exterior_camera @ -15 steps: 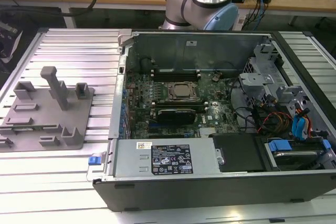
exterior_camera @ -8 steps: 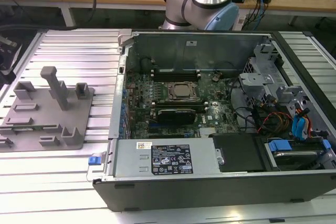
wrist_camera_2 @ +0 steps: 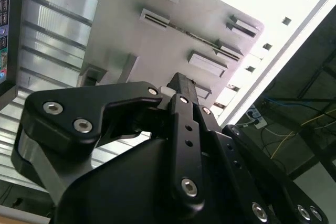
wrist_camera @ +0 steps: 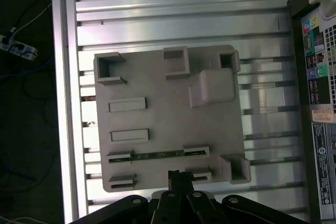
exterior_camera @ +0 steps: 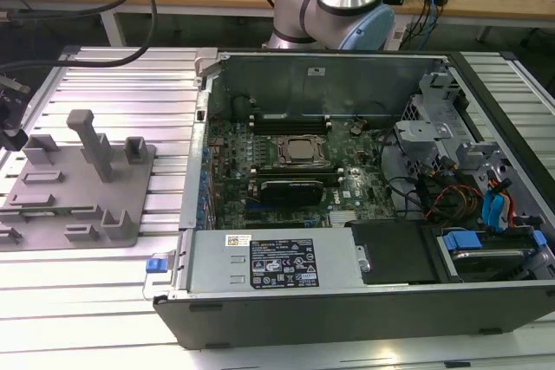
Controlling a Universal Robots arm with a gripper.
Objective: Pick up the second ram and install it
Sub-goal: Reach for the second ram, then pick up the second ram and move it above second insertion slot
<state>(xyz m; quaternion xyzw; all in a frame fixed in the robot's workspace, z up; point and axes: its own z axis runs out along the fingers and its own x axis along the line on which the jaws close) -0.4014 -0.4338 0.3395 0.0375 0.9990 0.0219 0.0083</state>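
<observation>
The second ram (wrist_camera: pixel 157 153) is a thin green stick lying on edge in a slot of the grey tray (wrist_camera: pixel 157 93), between two slot blocks. It also shows as a thin dark line (wrist_camera_2: pixel 195 36) in the second wrist view, and faintly near the tray's front (exterior_camera: pixel 39 211) in the exterior view. My gripper (wrist_camera: pixel 176 174) hangs above the tray's edge beside the ram, apart from it, fingers together and holding nothing. Its black fingertips (wrist_camera_2: pixel 177 83) point down at the tray (wrist_camera_2: pixel 121 30).
The open computer case (exterior_camera: pixel 347 301) stands at the exterior view's right of the tray (exterior_camera: pixel 78 188), motherboard (exterior_camera: pixel 295 158) exposed with memory slots (exterior_camera: pixel 299 116) behind the processor. An upright post (exterior_camera: pixel 91 140) rises from the tray. Ribbed aluminium table (wrist_camera: pixel 184 24) lies underneath.
</observation>
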